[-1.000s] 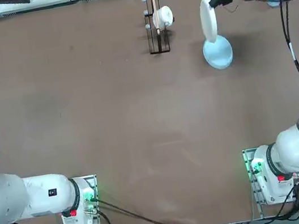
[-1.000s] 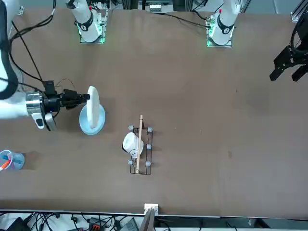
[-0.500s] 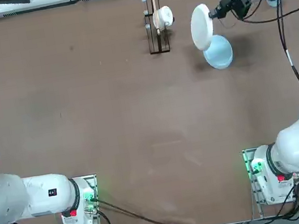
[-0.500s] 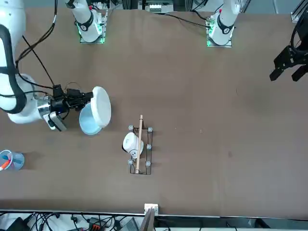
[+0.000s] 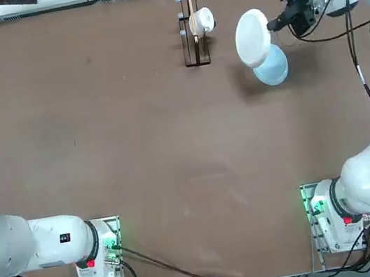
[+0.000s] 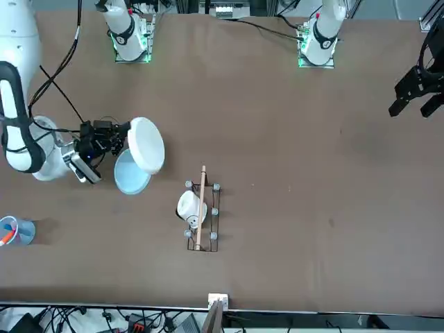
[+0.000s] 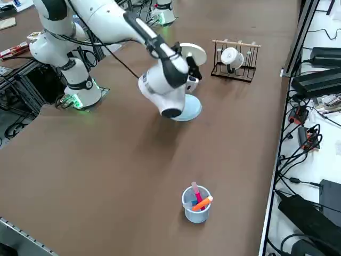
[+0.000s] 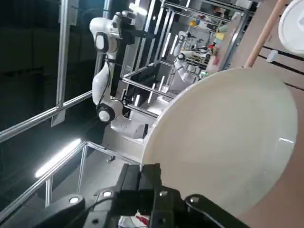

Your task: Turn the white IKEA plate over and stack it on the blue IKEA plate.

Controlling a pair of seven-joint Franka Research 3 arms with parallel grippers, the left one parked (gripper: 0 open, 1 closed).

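White IKEA plate (image 5: 251, 28) tipped flatter, tool (image 5: 274, 24) clamped on rim, above blue IKEA plate (image 5: 272, 67)

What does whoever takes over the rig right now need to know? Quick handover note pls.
Right gripper: jaws shut on the white plate at its rim, held in the air, tilted, partly over the blue plate.
Blue plate: flat on the table, to the right of the cup rack in the top view, nothing on it.
Done: white plate picked up, partway through the flip.
Left: finish turning it over, lower it onto the blue plate, release.
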